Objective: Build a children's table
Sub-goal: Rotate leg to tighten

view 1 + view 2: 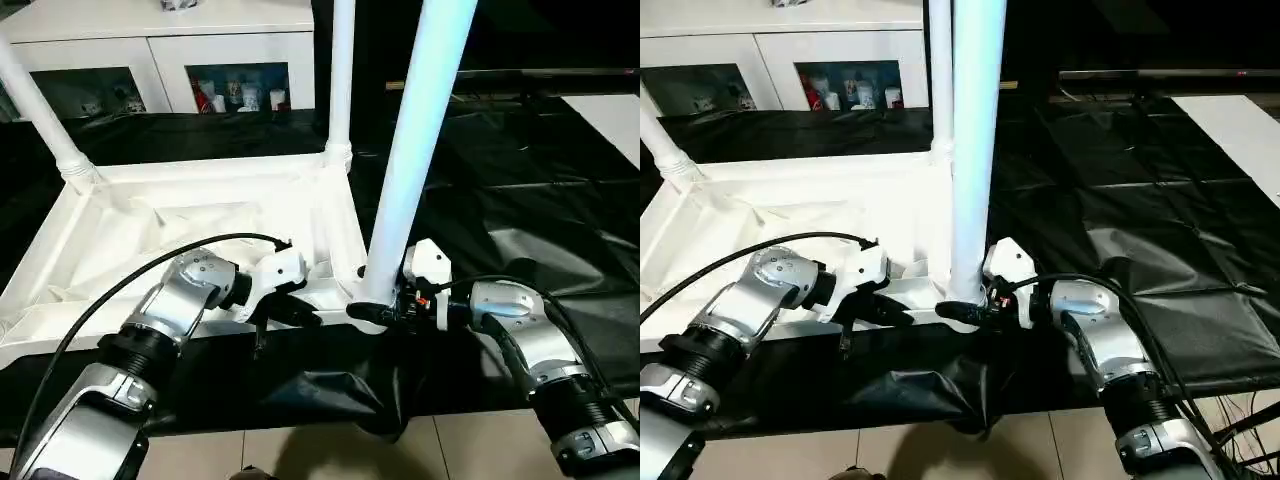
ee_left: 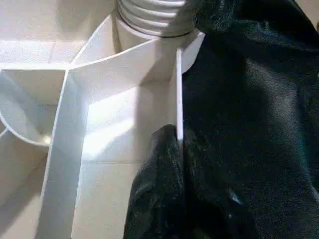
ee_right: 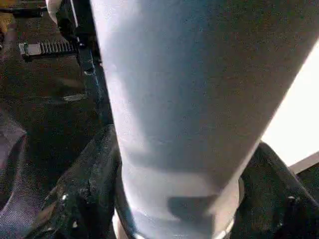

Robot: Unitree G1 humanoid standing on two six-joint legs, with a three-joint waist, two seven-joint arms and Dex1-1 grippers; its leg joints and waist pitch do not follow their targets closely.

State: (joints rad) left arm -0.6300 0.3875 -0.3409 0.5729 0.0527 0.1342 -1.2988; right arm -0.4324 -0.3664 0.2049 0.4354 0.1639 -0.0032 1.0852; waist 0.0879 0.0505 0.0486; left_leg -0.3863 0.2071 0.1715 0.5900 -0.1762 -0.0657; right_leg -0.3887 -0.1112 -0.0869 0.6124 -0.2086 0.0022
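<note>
The tabletop (image 1: pixel 190 215) lies upside down on the black sheet (image 1: pixel 520 200), ribs up, and two legs already stand in its far corners: one at the far left (image 1: pixel 35 110), one at the far right (image 1: pixel 341 80). Now the third leg (image 1: pixel 420 150) is upright at the near right corner, its foot in or right at the socket; whether it's fully seated I can't tell. The right gripper (image 1: pixel 385 312) has its fingers around the base of that leg, one on each side in the wrist view, seemingly clamped on it. The left gripper (image 1: pixel 290 312) steadies things, fingers (image 2: pixel 164 164) pinched together on a thin upright wall of the tabletop near that same socket. So I'd call it roughly three legs of four, the near left corner not yet done, and no fourth leg to be seen here. Room is tight: both wrists sit close together at that corner, sheet bunched just below the near edge, cabinet (image 1: pixel 160 50) behind. To the right there's open sheet.
</note>
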